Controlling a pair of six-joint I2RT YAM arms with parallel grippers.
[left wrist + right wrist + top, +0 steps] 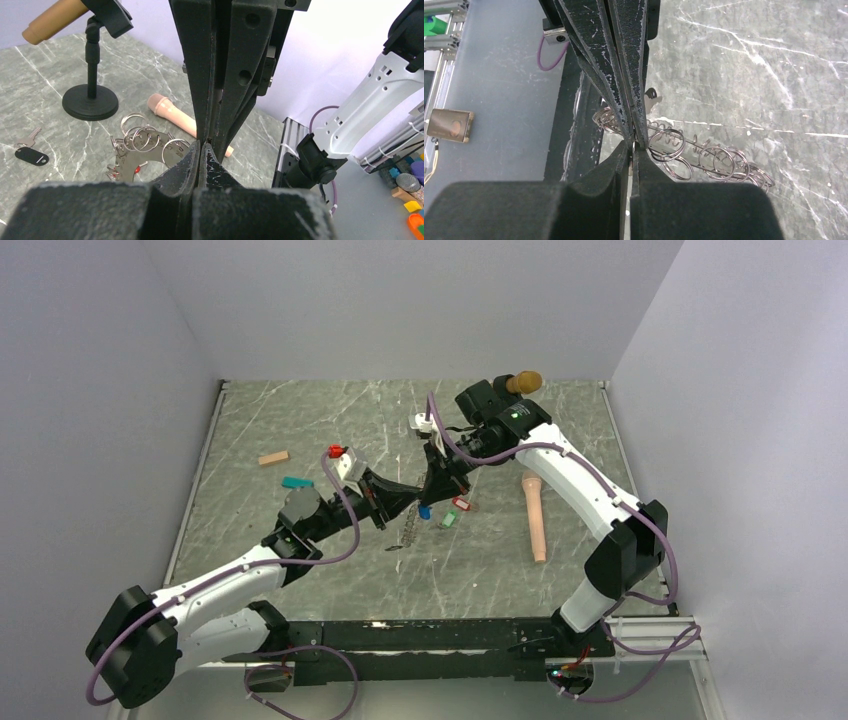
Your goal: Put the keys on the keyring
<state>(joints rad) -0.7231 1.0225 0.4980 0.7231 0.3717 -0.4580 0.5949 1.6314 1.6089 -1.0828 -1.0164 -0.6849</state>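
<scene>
Above the table's middle, my left gripper (408,498) and right gripper (430,492) meet tip to tip. The left fingertips (192,152) are pressed together, and I see nothing between them. The right fingertips (640,150) touch, with only a thin slit further back. The keyring (410,530) is held up in the air at the fingertips. Close up, the keyring (704,160) is a grey metal strip carrying several split rings (145,142). Three keys lie below it, with a blue tag (424,511), a green tag (448,520) and a red-and-white tag (460,504). A dark-tagged key (30,152) lies left of the rings.
A black round-based stand (90,102) holding a brown handle (524,382) is at the back. A pink cylinder (536,515) lies to the right. A peach block (273,458), a teal block (297,482) and a small red object (336,451) are to the left.
</scene>
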